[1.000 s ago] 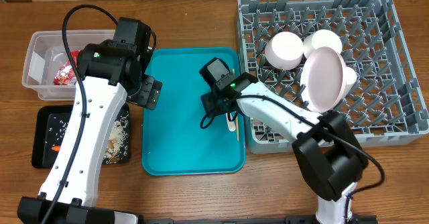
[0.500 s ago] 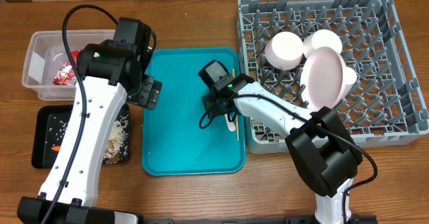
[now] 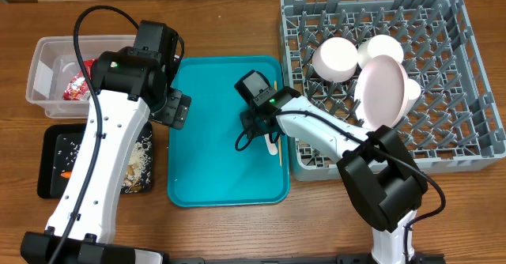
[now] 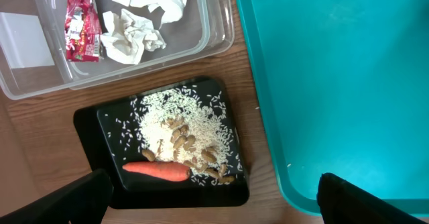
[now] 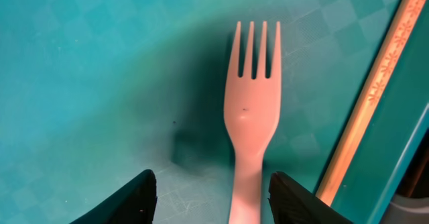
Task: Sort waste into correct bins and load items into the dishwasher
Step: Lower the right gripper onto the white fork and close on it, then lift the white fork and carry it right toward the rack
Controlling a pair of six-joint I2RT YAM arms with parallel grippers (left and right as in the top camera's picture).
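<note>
The white plastic fork (image 5: 253, 110) lies flat on the teal tray (image 5: 80, 63), tines pointing away. My right gripper (image 5: 213, 187) is open, with the fork's handle between its fingers and gaps on both sides. A thin wooden stick (image 5: 365, 110) lies just right of the fork. From overhead, the right gripper (image 3: 261, 130) sits low over the tray's right side. My left gripper (image 4: 214, 204) is open and holds nothing, hovering above the black tray (image 4: 90, 120) with the carrot (image 4: 155, 172) and rice and nuts (image 4: 181, 133).
The clear tub (image 4: 214, 29) holds the red wrapper (image 4: 80, 23) and crumpled napkins (image 4: 144, 23). The grey dish rack (image 3: 466, 82) at the right carries a standing plate (image 3: 381, 94) and two bowls (image 3: 336, 58), close beside the teal tray's right rim.
The right arm's rear part has shifted slightly left and the gripper has settled a little lower over the fork. The left arm has not moved.
</note>
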